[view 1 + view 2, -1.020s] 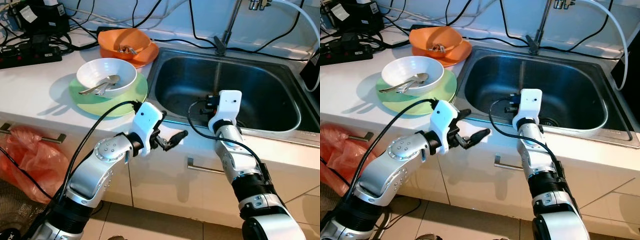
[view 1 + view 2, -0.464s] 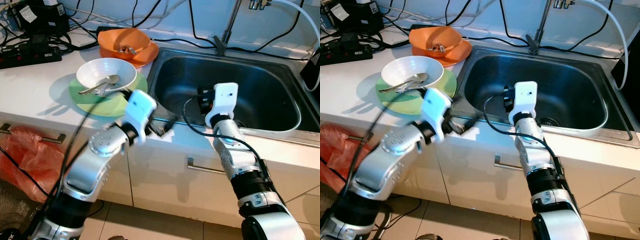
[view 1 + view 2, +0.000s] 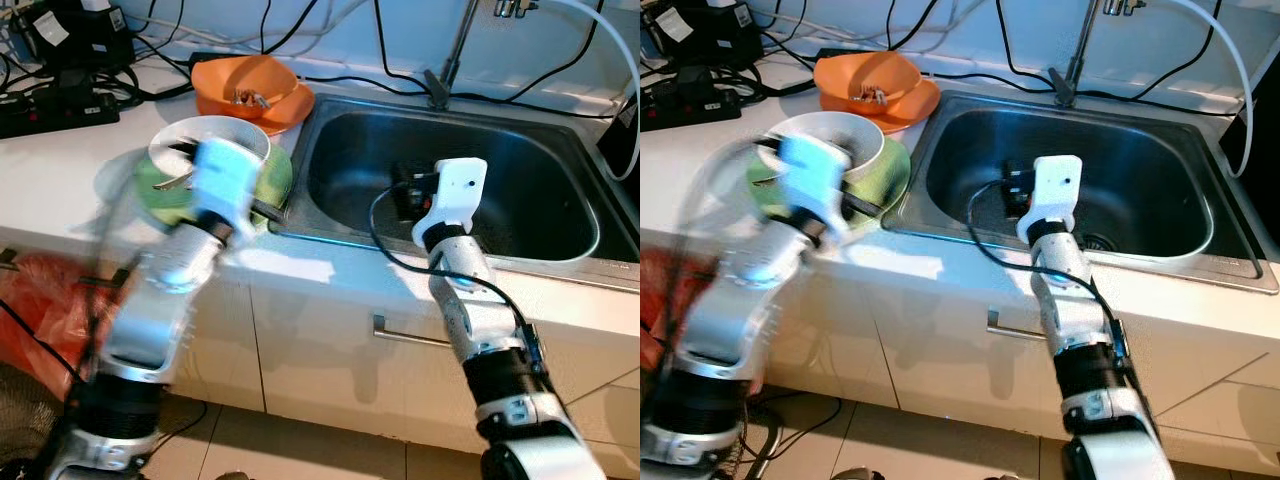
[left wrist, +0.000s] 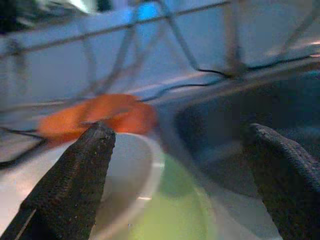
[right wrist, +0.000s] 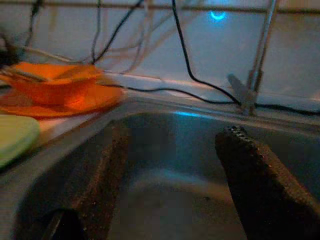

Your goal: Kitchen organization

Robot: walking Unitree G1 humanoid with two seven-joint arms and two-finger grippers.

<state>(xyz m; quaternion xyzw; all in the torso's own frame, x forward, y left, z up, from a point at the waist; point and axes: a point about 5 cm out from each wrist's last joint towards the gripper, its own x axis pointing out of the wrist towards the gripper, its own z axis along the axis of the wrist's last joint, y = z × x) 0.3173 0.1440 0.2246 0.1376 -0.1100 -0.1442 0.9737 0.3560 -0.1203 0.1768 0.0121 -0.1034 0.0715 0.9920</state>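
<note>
Blurred left arm [image 3: 165,290] hides white bowl [image 3: 245,140].

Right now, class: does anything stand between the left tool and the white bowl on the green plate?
Nothing visible does. The left tool, fingers apart, faces the white bowl on the green plate with open space between them.
</note>
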